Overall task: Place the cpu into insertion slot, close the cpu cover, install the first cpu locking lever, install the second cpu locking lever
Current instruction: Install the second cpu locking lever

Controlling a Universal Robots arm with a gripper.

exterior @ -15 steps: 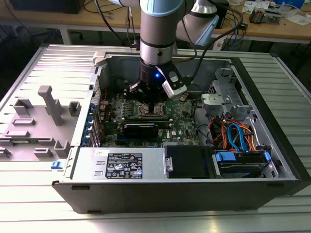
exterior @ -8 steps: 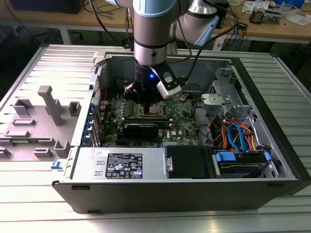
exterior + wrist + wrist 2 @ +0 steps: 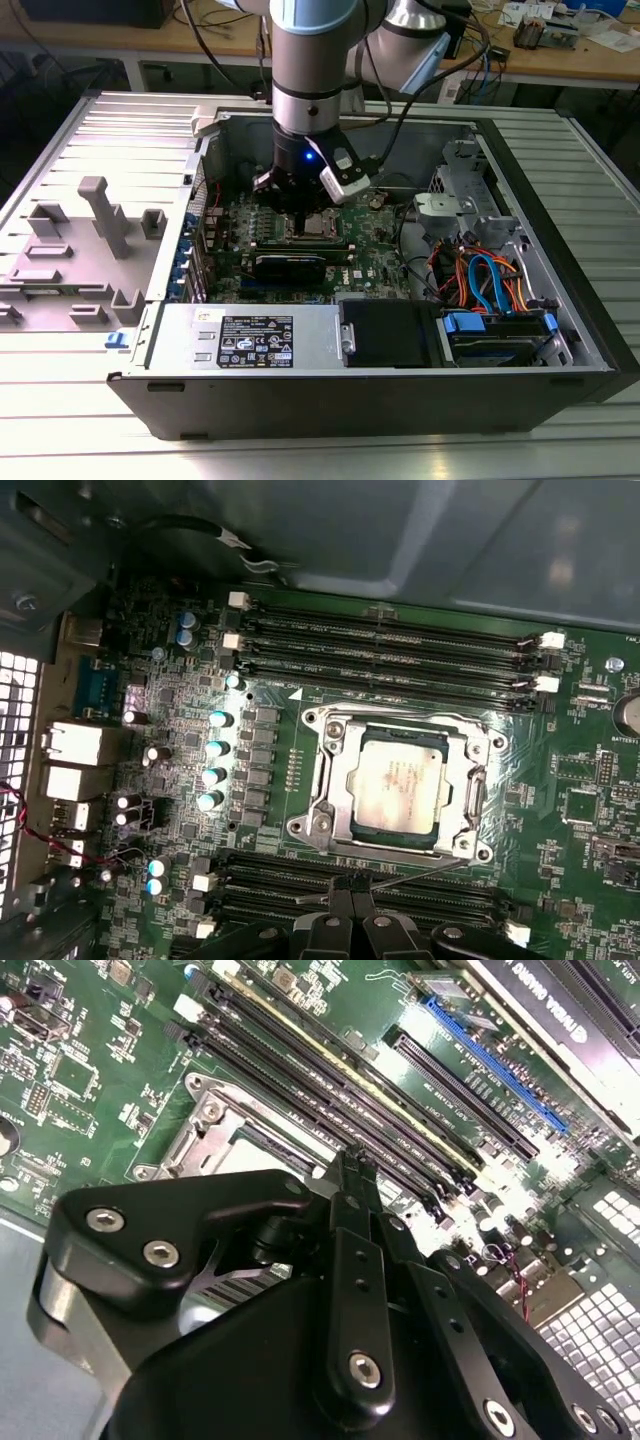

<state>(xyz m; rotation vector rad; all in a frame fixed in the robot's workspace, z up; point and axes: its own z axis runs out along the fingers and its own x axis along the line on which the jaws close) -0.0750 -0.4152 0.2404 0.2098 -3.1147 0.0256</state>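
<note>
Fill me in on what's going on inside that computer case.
The arm's gripper is down inside the open case, at the edge of the insertion slot on the motherboard. The cpu already sits in it, and the cpu cover lies closed around the chip. The fingers are pinched together over a thin locking lever beside the socket.

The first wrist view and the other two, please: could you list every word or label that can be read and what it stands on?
None can be read for certain.
White label on the silver power-supply box: print too small.
Dull silver-grey square cpu: faint marks, illegible.
Green motherboard: white lettering too small.
Black expansion card: white letters blurred, cut off.
</note>
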